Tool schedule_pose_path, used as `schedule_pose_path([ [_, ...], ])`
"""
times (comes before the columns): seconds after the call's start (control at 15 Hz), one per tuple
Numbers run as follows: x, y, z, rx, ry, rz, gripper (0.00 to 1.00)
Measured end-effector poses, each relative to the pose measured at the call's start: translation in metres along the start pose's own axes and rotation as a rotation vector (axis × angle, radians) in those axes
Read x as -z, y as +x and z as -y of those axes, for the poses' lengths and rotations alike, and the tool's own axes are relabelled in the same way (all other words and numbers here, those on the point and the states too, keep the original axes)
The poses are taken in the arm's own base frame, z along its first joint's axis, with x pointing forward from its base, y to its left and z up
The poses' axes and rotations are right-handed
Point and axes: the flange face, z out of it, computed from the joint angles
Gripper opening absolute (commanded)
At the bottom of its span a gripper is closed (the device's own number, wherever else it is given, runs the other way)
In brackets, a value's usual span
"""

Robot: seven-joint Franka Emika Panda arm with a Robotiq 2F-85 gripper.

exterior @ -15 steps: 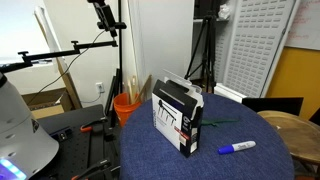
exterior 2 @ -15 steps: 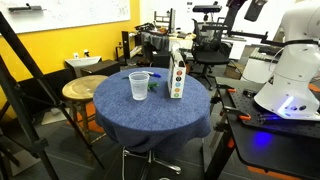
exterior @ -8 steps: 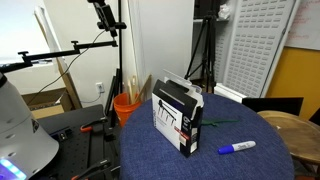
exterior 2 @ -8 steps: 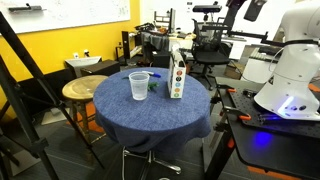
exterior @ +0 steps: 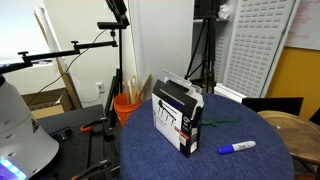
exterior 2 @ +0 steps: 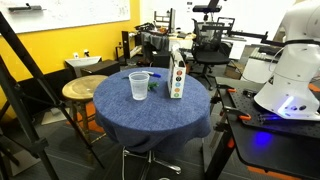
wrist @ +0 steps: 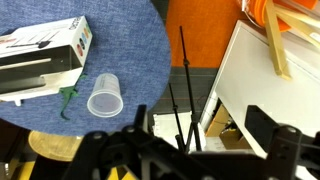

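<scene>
My gripper (wrist: 180, 138) hangs high above the scene, open and empty, its dark fingers (wrist: 268, 128) spread wide at the bottom of the wrist view. Far below it is a round table with a blue cloth (wrist: 130, 40) (exterior: 250, 165) (exterior 2: 150, 115). On the cloth a black and white box (exterior: 178, 118) (exterior 2: 177, 75) (wrist: 40, 60) stands on edge. A clear plastic cup (exterior 2: 139, 86) (wrist: 105, 97) is beside it, with a green object (exterior: 215, 123) (wrist: 68, 97) close by. A blue marker (exterior: 237, 147) lies near the table's edge. Only a dark part of the gripper (exterior: 118, 10) shows at the top of an exterior view.
An orange bucket with wooden sticks (exterior: 126, 105) stands on the floor by the table. A wooden stool (exterior 2: 82, 90) is next to the table. A black tripod (exterior: 200, 50) (wrist: 185, 80) and a white perforated panel (exterior: 255, 45) stand behind. The white robot base (exterior 2: 290, 70) is nearby.
The gripper has risen: its dark shape shifted up and right at the top of an exterior view and left the top edge of another. Nothing on the table moved.
</scene>
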Motion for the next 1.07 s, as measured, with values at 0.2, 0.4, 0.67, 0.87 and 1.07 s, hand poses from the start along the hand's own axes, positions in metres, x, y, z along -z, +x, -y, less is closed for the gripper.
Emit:
schedule_pose_path([
  [0.2, 0.023, 0.019, -0.043, -0.013, -0.021, -0.05, 1.0],
  [0.4, 0.049, 0.035, -0.096, -0.024, -0.044, -0.099, 1.0],
  [0.67, 0.072, 0.051, -0.168, -0.057, -0.062, -0.134, 1.0],
  [0.87, 0.079, 0.064, -0.22, -0.09, -0.069, -0.135, 1.0],
  [1.07, 0.076, 0.083, -0.263, -0.123, -0.085, -0.116, 1.0],
])
